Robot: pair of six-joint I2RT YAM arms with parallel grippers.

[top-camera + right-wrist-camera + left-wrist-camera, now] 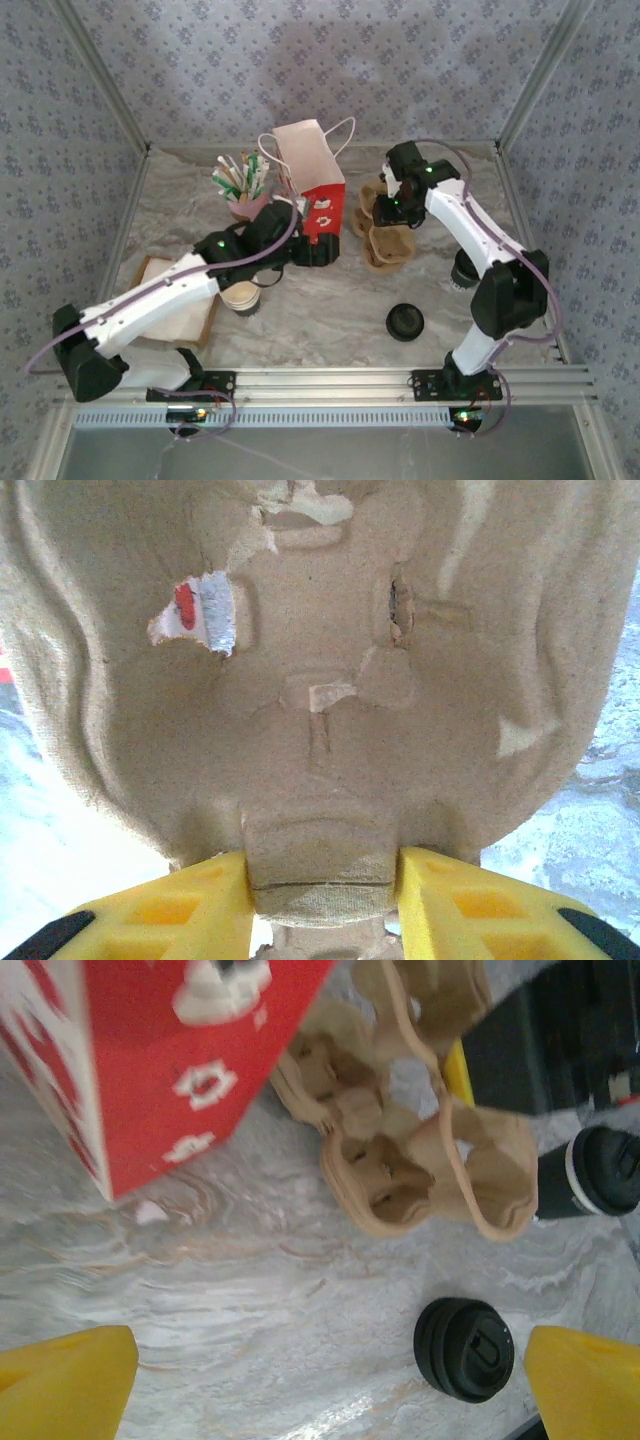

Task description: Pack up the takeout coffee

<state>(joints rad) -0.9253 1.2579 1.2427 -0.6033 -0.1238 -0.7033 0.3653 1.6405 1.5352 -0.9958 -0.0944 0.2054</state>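
Right of the red paper bag (312, 178), the right gripper (390, 210) is clamping the cup carrier (388, 245). Its wrist camera is showing both yellow fingers (180, 915) pinching a raised tab at the carrier's edge, so these jaws are closed on the carrier. The carrier is sitting just beside the bag's base with its pockets looking empty; whether it is resting flat or being lifted a little, I cannot tell. The left gripper (318, 250) is hanging high in front of the bag with its jaws spread wide and gripping nothing, and a loose black lid (465, 1348) is lying on the table (330, 310) ahead of its fingertips. An open cup (241, 297) is standing by the left forearm, well apart from the carrier, and a lidded cup (590, 1172) is standing upright just right of the carrier. I am judging the step in hand to be positioning the carrier for loading. The pulp is already showing torn holes, so doing this well is calling for slow travel, a pinch held square on the tab, and no dragging against the bag or the lidded cup. The carrier should be ending flat, pockets up, while the free left gripper is going for a cup.
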